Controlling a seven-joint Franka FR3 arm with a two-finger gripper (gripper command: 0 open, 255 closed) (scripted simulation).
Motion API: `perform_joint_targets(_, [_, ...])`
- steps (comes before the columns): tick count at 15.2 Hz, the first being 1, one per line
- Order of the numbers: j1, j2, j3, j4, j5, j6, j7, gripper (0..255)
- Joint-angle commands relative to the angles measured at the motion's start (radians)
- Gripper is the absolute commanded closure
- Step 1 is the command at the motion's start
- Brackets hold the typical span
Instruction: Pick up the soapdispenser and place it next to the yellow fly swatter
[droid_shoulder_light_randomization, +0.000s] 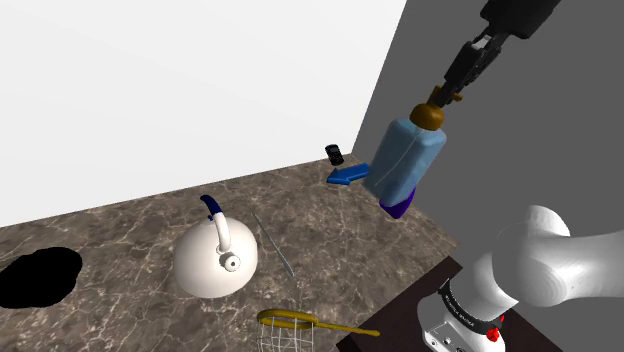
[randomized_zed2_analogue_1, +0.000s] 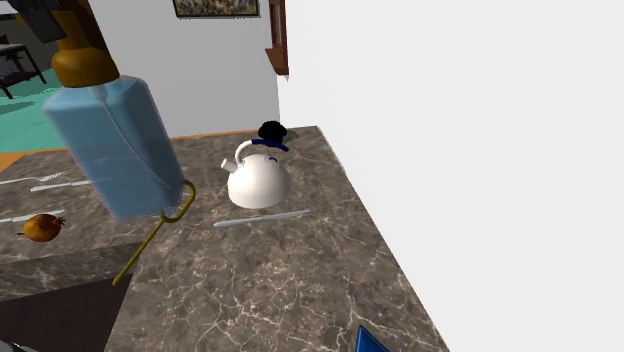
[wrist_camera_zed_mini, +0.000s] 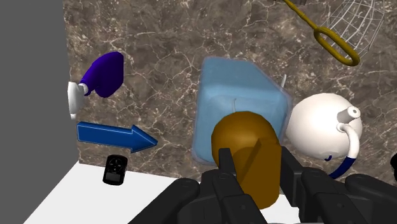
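The soap dispenser (droid_shoulder_light_randomization: 405, 160) (randomized_zed2_analogue_1: 115, 150) (wrist_camera_zed_mini: 238, 105) is a pale blue bottle with a brown pump top. It hangs tilted in the air, well above the marble counter (droid_shoulder_light_randomization: 120, 240). My gripper (droid_shoulder_light_randomization: 450, 92) (wrist_camera_zed_mini: 251, 172) is shut on the brown pump from above. The yellow fly swatter (droid_shoulder_light_randomization: 300, 320) (randomized_zed2_analogue_1: 150, 240) (wrist_camera_zed_mini: 331, 41) lies flat at the counter's near edge in the shoulder view, its wire mesh head cut off by the picture's lower edge. A white kettle stands to the left of the held bottle in the shoulder view.
The white kettle (droid_shoulder_light_randomization: 215, 260) (randomized_zed2_analogue_1: 258, 180) (wrist_camera_zed_mini: 318, 127) has a blue handle. A thin grey rod (droid_shoulder_light_randomization: 272, 245) (randomized_zed2_analogue_1: 262, 217) lies beside it. A blue arrow (droid_shoulder_light_randomization: 350, 175) (wrist_camera_zed_mini: 114, 135), a purple object (wrist_camera_zed_mini: 105, 73) and a small black device (droid_shoulder_light_randomization: 334, 154) sit near the wall corner. A black object (droid_shoulder_light_randomization: 40, 275) is at the shoulder view's left.
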Motion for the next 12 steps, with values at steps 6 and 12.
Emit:
perform_joint_targets(6, [0.008, -0.058, 0.006, -0.130, 0.009, 0.073, 0.000, 255])
perform_joint_targets(12, [0.015, -0.100, 0.013, -0.234, 0.018, 0.135, 0.000, 255])
